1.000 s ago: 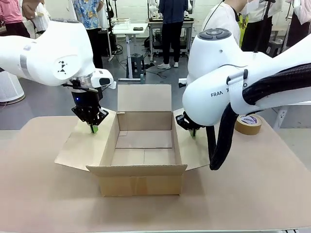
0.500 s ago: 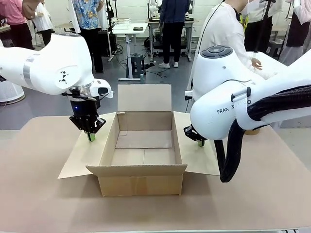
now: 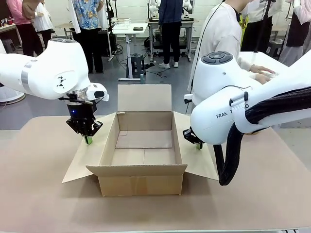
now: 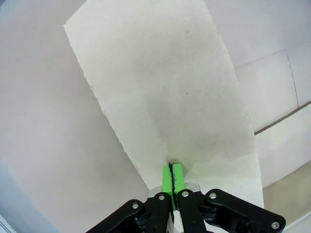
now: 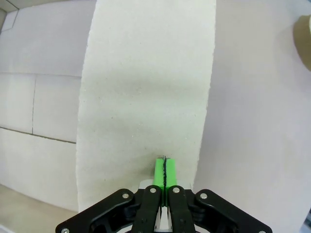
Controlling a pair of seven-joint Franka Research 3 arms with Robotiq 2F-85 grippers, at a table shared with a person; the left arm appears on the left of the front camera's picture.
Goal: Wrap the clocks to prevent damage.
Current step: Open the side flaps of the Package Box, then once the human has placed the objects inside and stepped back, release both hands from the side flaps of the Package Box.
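Front view: left gripper (image 3: 88, 140) and right gripper (image 3: 198, 145), both closed empty, tips on box (image 3: 143, 177) side flaps (image 3: 85, 158) mid-frame; press both down evenly

An open cardboard box (image 3: 143, 165) stands mid-worktop (image 3: 43, 199), its far flap upright and its side flaps spread outward. The left pincer (image 3: 88, 140), green pads pressed together, points down onto the left flap (image 3: 85, 158). The right pincer (image 3: 198, 145), half hidden by its arm, sits at the right flap (image 3: 197, 160)
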